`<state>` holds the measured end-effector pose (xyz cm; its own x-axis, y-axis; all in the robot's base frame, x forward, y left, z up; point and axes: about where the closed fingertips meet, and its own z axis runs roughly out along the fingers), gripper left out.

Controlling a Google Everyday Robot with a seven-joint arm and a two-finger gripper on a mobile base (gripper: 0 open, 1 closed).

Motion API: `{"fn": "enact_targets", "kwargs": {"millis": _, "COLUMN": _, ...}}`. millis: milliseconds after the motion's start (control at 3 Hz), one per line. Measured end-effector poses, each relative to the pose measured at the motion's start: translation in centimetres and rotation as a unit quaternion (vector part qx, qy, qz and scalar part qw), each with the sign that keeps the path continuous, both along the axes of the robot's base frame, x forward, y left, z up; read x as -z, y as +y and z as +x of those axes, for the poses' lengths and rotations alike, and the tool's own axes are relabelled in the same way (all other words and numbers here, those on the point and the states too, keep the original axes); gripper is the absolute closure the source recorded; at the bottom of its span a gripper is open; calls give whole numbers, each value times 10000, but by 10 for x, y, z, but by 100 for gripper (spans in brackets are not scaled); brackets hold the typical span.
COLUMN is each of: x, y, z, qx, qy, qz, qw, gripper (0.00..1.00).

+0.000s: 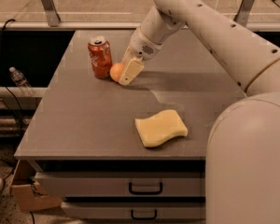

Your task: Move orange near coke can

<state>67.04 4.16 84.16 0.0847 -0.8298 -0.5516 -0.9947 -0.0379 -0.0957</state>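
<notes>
My gripper [126, 73] down at orange [115, 72].
Orange sits against my gripper, coke can [100, 57] just beyond it, apparently touching; whether I grip it, cannot tell.

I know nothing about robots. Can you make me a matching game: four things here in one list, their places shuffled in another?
Things:
1. red soda can with silver top
2. small round orange fruit
3. pale yellow wavy-edged sponge
4. cream end effector

Places:
A. alone near the front edge of the grey table
B. standing upright, far back
C. low over the table, against the fruit
D. between the can and the end effector

Pairs: 1-B, 2-D, 3-A, 4-C.
</notes>
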Motion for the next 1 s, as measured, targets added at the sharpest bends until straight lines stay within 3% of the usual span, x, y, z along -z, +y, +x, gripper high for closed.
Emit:
{"fn": "enact_targets", "kwargs": {"millis": 333, "x": 3, "y": 2, "z": 0, "qx": -14, "qy": 18, "qz": -2, "qw": 10000, "gripper": 0}}
{"fn": "enact_targets", "kwargs": {"millis": 667, "x": 3, "y": 2, "z": 0, "qx": -15, "qy": 19, "qz": -2, "qw": 10000, "gripper": 0}}
{"fn": "enact_targets", "kwargs": {"millis": 1000, "x": -6, "y": -8, "z": -2, "qx": 135, "qy": -162, "qz": -188, "qw": 9996, "gripper": 0}}
